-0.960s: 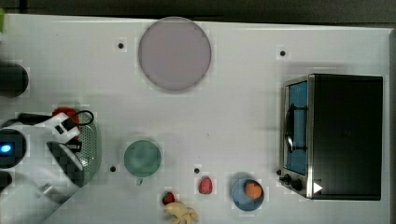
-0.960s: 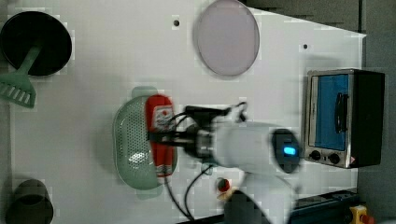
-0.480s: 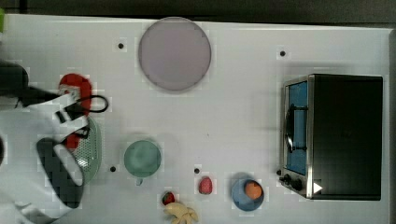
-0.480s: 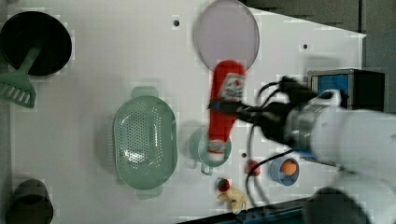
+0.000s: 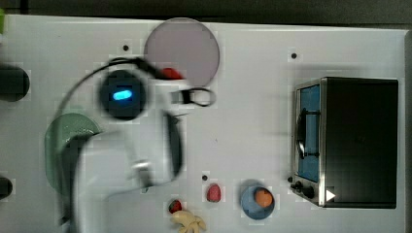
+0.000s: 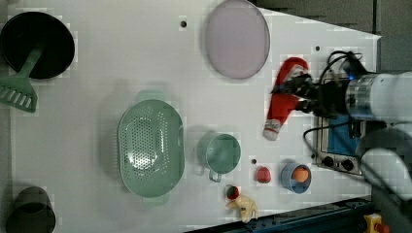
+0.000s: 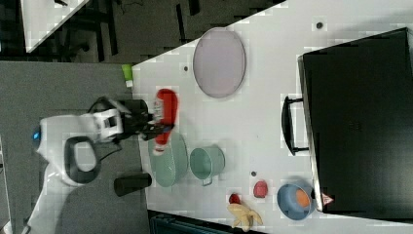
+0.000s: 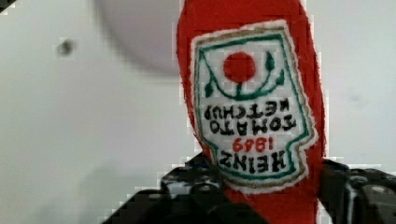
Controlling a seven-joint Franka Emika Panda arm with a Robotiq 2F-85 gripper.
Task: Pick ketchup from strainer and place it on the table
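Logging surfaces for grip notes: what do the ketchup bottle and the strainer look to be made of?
Ketchup bottle: probably soft fabric, not plastic; in the wrist view its red edge is fuzzy and the label looks stitched on like an embroidered patch. Strainer: pale green, apparently moulded plastic with a matte finish, its bottom evenly perforated.

The white arm reaches level across the left view from its right edge. Its gripper (image 6: pixel 297 92) is clamped — black fingers (image 8: pixel 196 186) pressing both sides of the ketchup (image 6: pixel 284 99) — holding it aloft
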